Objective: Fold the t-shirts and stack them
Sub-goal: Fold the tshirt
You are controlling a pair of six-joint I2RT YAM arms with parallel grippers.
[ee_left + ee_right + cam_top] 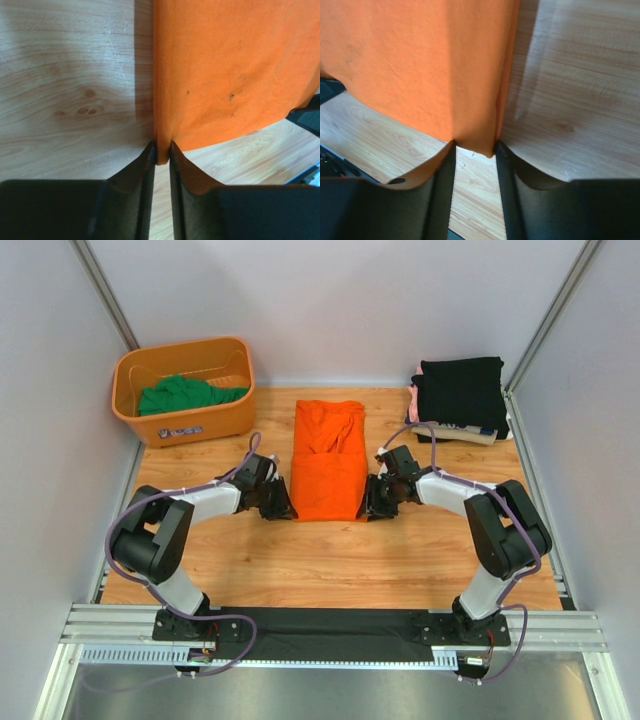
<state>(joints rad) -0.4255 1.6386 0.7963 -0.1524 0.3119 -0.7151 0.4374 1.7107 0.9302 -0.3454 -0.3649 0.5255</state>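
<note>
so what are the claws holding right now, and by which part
Both hold the orange t-shirt: the left claw pinches its near left corner, the right claw its near right corner.

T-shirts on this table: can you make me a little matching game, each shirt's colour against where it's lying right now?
Shirts:
1 orange t-shirt
2 green t-shirt
3 black t-shirt

Places:
A on top of the pile at the far right
B inside the basket
C in the middle of the table

Pairs: 1-C, 2-B, 3-A
</note>
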